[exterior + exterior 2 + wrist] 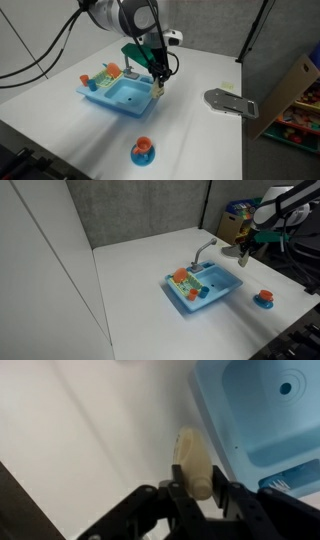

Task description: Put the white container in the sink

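The white container (192, 458), a small cream rounded bottle, is clamped between the fingers of the gripper (196, 488). It is just beside the outer wall of the sink (240, 420), outside the basin. The sink is light blue plastic and stands level, with a grey curved faucet (203, 250) and a side rack (101, 77) of colourful items.

Lighting is even and diffuse. The white counter (60, 110) is bright in both exterior views with no hard glare, and there's only a faint soft shadow at the sink (118, 93). Exterior views are low-res and slightly soft. The wrist view is blurrier: white container (193, 460) is close and out of focus, gripper (200, 490) is underexposed and near black. Its lower-left corner is dark.
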You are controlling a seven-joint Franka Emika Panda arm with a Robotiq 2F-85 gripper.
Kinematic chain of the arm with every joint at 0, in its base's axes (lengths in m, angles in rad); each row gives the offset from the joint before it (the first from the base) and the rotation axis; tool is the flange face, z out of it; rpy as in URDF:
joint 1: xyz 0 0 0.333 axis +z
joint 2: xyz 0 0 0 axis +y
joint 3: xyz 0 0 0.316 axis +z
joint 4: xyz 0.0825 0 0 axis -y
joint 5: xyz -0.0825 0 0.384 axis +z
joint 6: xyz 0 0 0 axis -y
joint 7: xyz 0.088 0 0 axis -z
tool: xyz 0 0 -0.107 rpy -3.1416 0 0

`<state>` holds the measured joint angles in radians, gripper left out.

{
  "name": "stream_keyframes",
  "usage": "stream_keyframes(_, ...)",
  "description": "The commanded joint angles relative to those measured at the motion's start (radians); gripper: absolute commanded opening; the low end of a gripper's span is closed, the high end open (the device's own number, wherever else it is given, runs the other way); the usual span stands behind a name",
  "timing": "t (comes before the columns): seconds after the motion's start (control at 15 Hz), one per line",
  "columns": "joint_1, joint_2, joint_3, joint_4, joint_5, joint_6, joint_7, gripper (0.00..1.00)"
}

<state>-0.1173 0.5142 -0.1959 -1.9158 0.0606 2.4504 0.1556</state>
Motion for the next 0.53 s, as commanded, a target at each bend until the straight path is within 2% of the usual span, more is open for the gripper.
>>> stream_keyframes(0.0,0.013,-0.071,0.018,-0.035,-0.039,-0.001,-0.017,0.09)
stream_keyframes(0.47,0.027,-0.166,0.089,-0.088,-0.042,-0.006,-0.109,0.09)
